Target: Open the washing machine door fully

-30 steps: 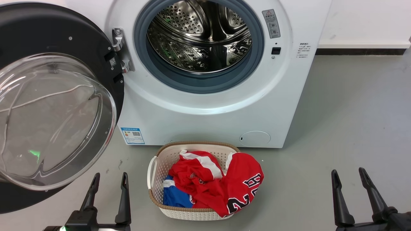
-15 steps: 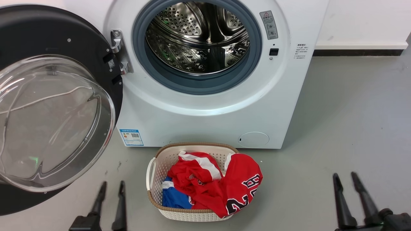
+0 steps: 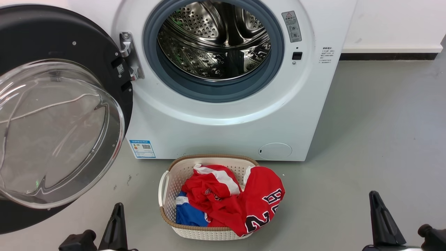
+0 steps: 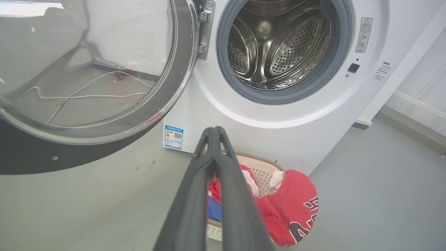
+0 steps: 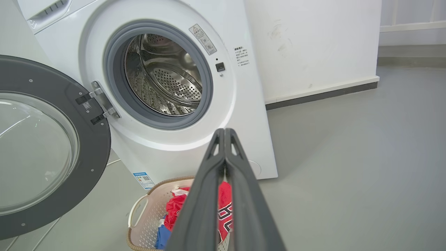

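Note:
The washing machine door (image 3: 87, 52) is a glossy black ring around a bulging clear glass bowl (image 3: 52, 132). It stands swung wide to the left on its metal hinge (image 3: 129, 55). The white washing machine (image 3: 226, 132) shows its steel drum (image 3: 214, 38) uncovered inside a grey gasket. My left gripper (image 3: 118, 207) is shut and empty, low on the floor side, below the door and apart from it. My right gripper (image 3: 374, 194) is shut and empty at the lower right. The door (image 4: 104, 153) hangs up and left of the shut left gripper (image 4: 213, 129). The door (image 5: 94, 146) lies far left of the shut right gripper (image 5: 224, 130).
A cream laundry basket (image 3: 209, 157) holding red and blue clothes (image 3: 244, 202) stands on the grey floor right in front of the machine, between my two grippers. A white wall with a dark skirting (image 3: 386, 55) runs behind on the right. Open floor (image 3: 376, 132) lies right of the machine.
Both grippers have gone from open to shut and drawn back toward the bottom edge of the head view. The door stands as it did.

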